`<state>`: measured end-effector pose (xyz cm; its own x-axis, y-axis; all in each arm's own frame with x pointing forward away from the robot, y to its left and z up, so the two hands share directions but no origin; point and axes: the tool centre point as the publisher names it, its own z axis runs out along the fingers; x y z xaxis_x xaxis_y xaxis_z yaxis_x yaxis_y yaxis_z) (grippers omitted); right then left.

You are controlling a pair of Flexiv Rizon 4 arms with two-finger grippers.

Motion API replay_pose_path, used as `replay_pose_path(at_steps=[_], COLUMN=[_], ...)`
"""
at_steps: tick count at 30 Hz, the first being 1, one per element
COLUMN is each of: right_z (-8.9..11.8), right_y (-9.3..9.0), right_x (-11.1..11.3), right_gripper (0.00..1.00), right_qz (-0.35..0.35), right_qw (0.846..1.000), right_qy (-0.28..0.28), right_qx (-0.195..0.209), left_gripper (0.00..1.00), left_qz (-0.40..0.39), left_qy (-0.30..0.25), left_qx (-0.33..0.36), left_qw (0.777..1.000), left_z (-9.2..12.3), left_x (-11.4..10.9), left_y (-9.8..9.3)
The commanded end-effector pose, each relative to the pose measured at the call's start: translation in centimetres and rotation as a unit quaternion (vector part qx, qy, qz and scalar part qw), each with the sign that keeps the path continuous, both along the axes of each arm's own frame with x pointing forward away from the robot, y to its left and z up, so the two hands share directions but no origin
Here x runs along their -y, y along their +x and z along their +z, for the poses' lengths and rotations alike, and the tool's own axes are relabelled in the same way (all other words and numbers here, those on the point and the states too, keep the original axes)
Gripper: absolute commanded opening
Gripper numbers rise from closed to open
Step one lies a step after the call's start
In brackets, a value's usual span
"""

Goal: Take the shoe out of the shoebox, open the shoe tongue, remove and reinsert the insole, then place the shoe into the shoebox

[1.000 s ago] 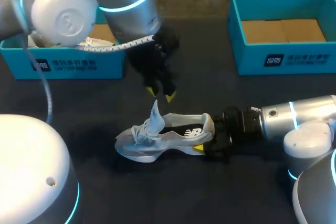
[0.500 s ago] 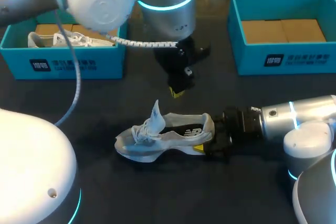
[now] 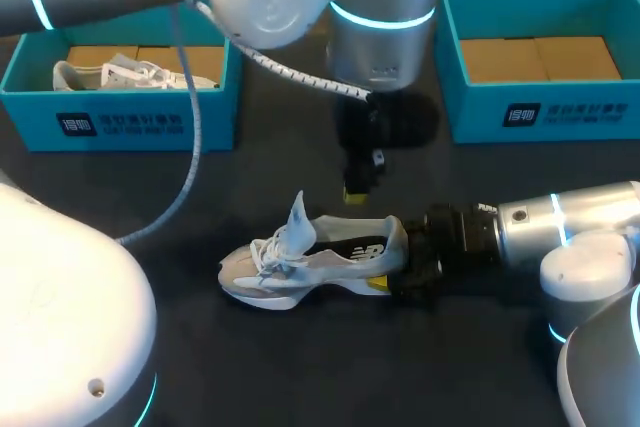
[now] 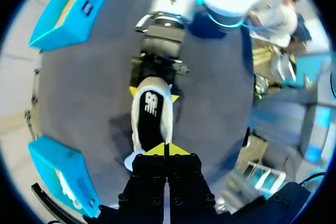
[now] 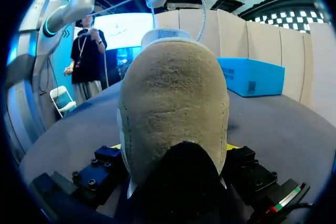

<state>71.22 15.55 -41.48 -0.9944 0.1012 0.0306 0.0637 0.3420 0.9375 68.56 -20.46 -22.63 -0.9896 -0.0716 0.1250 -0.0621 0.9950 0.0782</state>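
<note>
Sneaker (image 3: 310,259), heel pinched in the right end effector (image 3: 400,265), seems ready to give up its insole (image 4: 151,121); the left end effector (image 3: 357,191), pressed together above, must spread first.

A dark bench (image 3: 330,367) carries a white shoe (image 3: 315,259) on its sole near the middle. The left box (image 3: 130,127) and right box (image 3: 540,112), both blue, stand farther back, well apart.
</note>
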Motion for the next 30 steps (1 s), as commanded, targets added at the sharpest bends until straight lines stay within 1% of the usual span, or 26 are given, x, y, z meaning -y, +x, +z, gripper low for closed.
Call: replay_pose_path(at_steps=[1,2,3,5,6,7,9,10,22,24,25,27,30], right_z=[0.1,0.1,0.1,0.1,0.1,0.1,0.1,0.1,0.1,0.1,0.1,0.1,0.1], right_y=[0.0,0.0,0.0,0.0,0.0,0.0,0.0,0.0,0.0,0.0,0.0,0.0,0.0], right_x=[-0.1,-0.1,-0.1,-0.1,-0.1,-0.1,-0.1,-0.1,-0.1,-0.1,-0.1,-0.1,-0.1], right_gripper=[0.0,0.0,0.0,0.0,0.0,0.0,0.0,0.0,0.0,0.0,0.0,0.0,0.0], right_qz=[0.0,0.0,0.0,0.0,0.0,0.0,0.0,0.0,0.0,0.0,0.0,0.0,0.0], right_qw=[1.0,1.0,1.0,1.0,1.0,1.0,1.0,1.0,1.0,1.0,1.0,1.0,1.0], right_qy=[-0.002,-0.002,-0.002,-0.002,-0.002,-0.002,-0.002,-0.002,-0.002,-0.002,-0.002,-0.002,-0.002], right_qx=[-0.001,-0.001,-0.001,-0.001,-0.001,-0.001,-0.001,-0.001,-0.001,-0.001,-0.001,-0.001,-0.001], left_gripper=[0.0,0.0,0.0,0.0,0.0,0.0,0.0,0.0,0.0,0.0,0.0,0.0,0.0], left_qz=[-0.037,-0.036,-0.058,-0.059,-0.071,-0.07,-0.087,-0.09,-0.09,-0.102,-0.129,-0.165,-0.172], left_qy=[-0.018,-0.031,-0.037,-0.035,-0.045,-0.047,-0.058,-0.063,-0.063,-0.059,-0.063,-0.077,-0.079], left_qx=[-0.028,-0.016,-0.012,-0.008,-0.006,-0.007,-0.026,-0.019,-0.019,-0.004,-0.011,-0.005,-0.01], left_qw=[0.999,0.999,0.998,0.998,0.996,0.996,0.994,0.994,0.994,0.993,0.99,0.983,0.982], left_z=[-0.3,-0.6,-1.2,-2.4,-3.1,-4.1,-5.2,-5.8,-5.8,-7.1,-8.0,-9.1,-9.3], left_x=[-0.4,-0.5,-0.6,-0.5,-0.5,-0.3,-0.3,-0.4,-0.4,-0.1,-0.2,-0.7,-0.9], left_y=[0.7,0.3,0.1,-0.4,-0.6,-0.8,-0.9,-0.9,-0.9,-1.2,-1.5,-1.7,-1.6])
